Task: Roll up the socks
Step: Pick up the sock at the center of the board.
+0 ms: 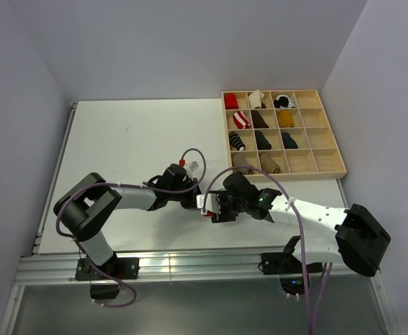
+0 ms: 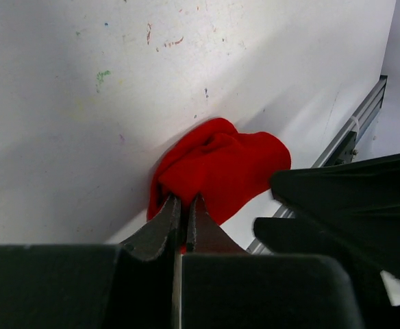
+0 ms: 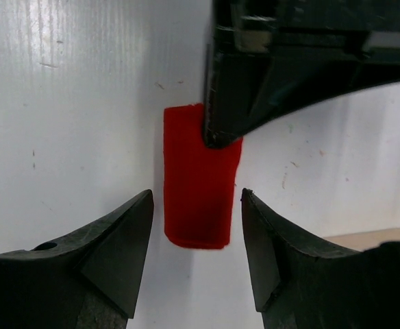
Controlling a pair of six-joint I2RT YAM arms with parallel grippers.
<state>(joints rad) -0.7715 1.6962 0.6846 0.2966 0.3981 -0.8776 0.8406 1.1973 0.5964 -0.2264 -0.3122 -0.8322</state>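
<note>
- The right gripper [image 3: 196, 195], closest to the arm bases, is spread wide. Its fingers straddle the red sock [image 3: 194, 219] and hold nothing. If it closes from this height it may catch only the top layer, and the roll would peel open when lifted.
- Just beyond it, the left gripper [image 2: 184, 200] has its jaws pressed almost together on one edge of the sock. Red fabric shows between them. The bite looks thin, so any pull could slide the cloth out and leave the fold slack.
- The two grippers sit very close, and the left one's tip lies over the sock's upper corner in the right wrist view. If the right one closes or descends without the left one clearing first, fingers could hit fingers, or the sock could be dragged sideways.
- The sock rests on the white table [image 1: 120, 139] toward its front edge, between the two grippers. It looks like a short folded block from one wrist and bunched from the other. Soft fabric like this probably springs back, so letting go early could undo the roll.
- The wooden tray [image 1: 328, 160] stands well apart at the far right, with several cells already holding bundles. A loose grip over that stretch risks dropping the sock or landing it in a filled cell.
</note>
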